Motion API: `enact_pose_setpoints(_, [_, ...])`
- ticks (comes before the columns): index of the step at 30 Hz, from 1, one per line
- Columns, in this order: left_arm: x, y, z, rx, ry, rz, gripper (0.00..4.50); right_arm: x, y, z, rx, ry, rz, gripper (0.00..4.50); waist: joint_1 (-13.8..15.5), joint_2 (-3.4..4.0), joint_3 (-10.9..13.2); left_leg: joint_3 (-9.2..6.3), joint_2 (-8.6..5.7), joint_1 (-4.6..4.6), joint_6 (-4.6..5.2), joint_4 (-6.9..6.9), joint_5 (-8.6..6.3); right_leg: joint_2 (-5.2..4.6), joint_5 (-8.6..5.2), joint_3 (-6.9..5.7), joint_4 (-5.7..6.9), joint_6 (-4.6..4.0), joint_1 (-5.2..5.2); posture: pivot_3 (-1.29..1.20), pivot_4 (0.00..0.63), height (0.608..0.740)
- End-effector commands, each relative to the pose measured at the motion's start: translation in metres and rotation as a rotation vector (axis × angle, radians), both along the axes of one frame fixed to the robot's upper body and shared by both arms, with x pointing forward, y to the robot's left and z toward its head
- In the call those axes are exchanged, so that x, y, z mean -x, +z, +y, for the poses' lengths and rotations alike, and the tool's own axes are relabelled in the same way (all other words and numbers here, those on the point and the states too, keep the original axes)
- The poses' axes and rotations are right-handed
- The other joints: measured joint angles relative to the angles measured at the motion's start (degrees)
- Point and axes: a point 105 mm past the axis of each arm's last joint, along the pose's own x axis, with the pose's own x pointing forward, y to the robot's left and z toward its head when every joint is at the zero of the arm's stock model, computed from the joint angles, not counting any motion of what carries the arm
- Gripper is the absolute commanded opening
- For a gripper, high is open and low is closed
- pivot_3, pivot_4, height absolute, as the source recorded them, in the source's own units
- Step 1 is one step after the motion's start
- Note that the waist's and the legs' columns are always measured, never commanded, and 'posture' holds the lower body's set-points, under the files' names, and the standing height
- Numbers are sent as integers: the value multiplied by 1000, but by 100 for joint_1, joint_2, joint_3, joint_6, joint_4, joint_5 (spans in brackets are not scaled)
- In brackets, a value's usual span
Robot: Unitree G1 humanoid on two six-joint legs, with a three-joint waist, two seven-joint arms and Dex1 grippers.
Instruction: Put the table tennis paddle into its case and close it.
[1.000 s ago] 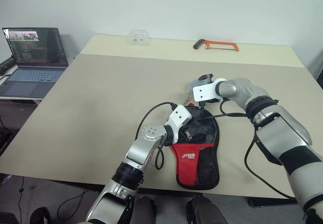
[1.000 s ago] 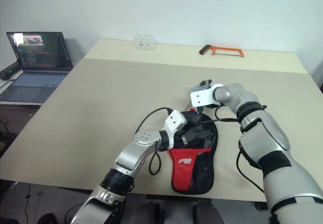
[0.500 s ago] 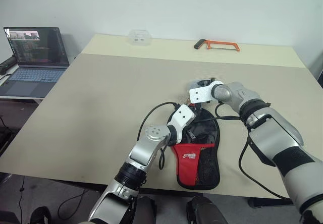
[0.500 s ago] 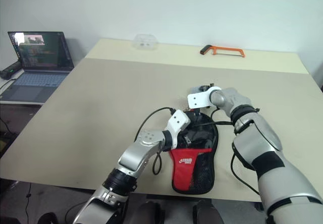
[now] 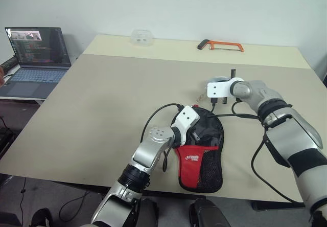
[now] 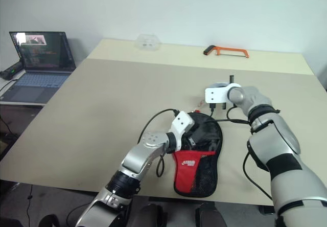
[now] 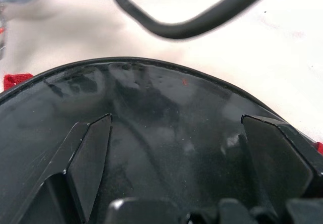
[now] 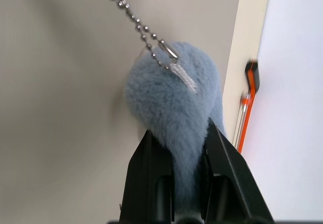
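Note:
The case (image 5: 200, 158), black and red with a mesh patch and white logo, lies flat near the table's front edge. Its round end shows a glossy clear side (image 7: 166, 113) over something black; I cannot make out the table tennis paddle. My left gripper (image 7: 176, 128) is open, its fingers (image 7: 91, 148) spread just above that round end. Beyond the case's far edge, my right gripper (image 8: 179, 133) is shut on a light-blue plush pouch (image 8: 171, 93). A ball chain (image 8: 131, 19) runs from the pouch.
An orange hacksaw (image 5: 220, 45) and a small clear box (image 5: 140, 37) lie at the table's far edge. An open laptop (image 5: 36, 53) stands on a side table to the left. A black cable (image 5: 153, 119) loops beside the left arm.
My right gripper has shut on the plush pouch and swung to the right, away from the case's top. The left gripper has stayed over the case.

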Motion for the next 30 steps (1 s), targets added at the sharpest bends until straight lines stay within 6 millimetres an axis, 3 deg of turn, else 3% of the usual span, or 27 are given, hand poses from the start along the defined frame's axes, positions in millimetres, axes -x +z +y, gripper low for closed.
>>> enact_pose_setpoints(1, [1,10,-8,28,-31,-12,4500,1,17,-39,-4,-88,-47,187,4,8,6,1,-1,-2,0,0,0,-1,0,0,0,0,0,0,150,740])
enact_pose_setpoints(3, [1,10,-9,25,-33,-13,4500,3,17,-51,4,-111,-44,187,6,12,9,1,-2,-2,0,0,0,-1,0,0,-1,0,0,0,150,740])
enact_pose_setpoints(7, [1,9,-12,22,-48,-12,4500,17,10,-94,23,-178,-3,187,-5,17,11,4,-2,-1,0,-1,0,0,0,2,-3,0,0,0,150,740])
enact_pose_setpoints(10, [1,9,-13,19,-64,-12,4500,24,8,-107,10,-191,15,187,-11,19,12,7,-2,0,0,-1,0,0,0,4,-4,1,0,0,150,740])
enact_pose_setpoints(20, [-2,10,-20,8,-99,-22,4500,38,-5,-114,-46,-159,82,186,-11,21,12,7,-2,2,-1,2,1,0,0,4,-3,1,3,0,150,740])
enact_pose_setpoints(30, [-1,3,-17,-5,-95,-11,4500,65,-10,-148,24,-171,179,177,23,22,11,-1,-5,3,-1,2,1,0,-1,2,-11,2,16,0,150,740])
